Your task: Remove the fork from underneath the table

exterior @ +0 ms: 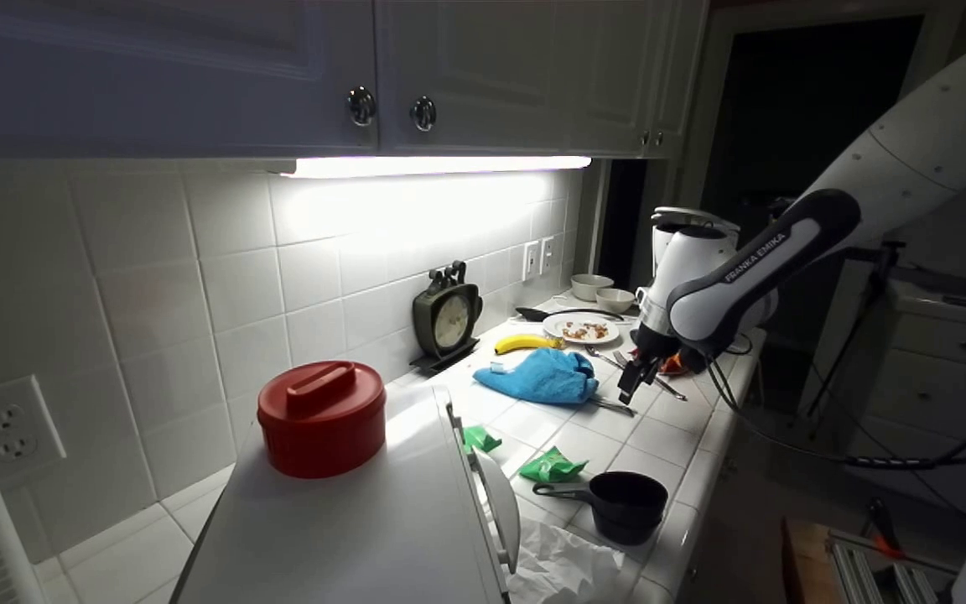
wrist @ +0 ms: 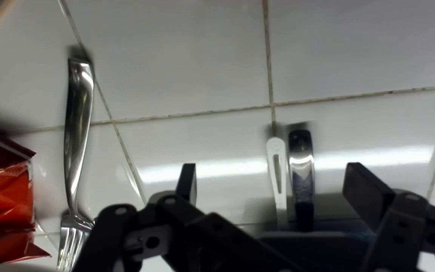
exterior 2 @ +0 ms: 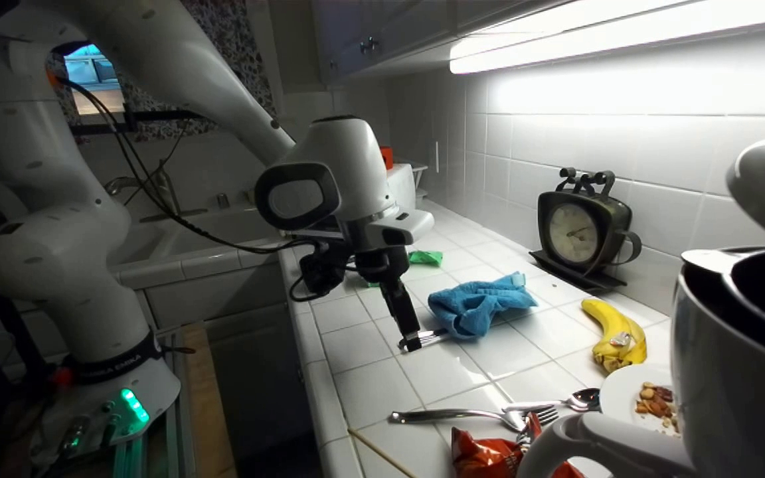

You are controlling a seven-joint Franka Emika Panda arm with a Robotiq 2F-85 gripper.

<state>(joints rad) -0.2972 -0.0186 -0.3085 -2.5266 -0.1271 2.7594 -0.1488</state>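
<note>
Pincer (wrist: 270,179), black, spread wide over white-tiled counter (wrist: 172,79)
Slotted white handle (wrist: 281,202) and glossy silver handle (wrist: 302,175) show between its tips.

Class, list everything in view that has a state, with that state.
Gripper: open
Blue towel: crumpled
Silver handle: partly covered
White handle: partly covered
Fork: clear of towel
Countertop: cluttered
Under-cabinet light: on
Cabinet doors: shut
Red canister: lidded
White plate: holding food
Orange packet: crumpled
Black pan: upright
Base lights: lit green

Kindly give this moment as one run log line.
gripper: open, holding nothing | wrist view: white handle, metal handle between fingers, partly under blue cloth | fork: on countertop, unheld
</note>
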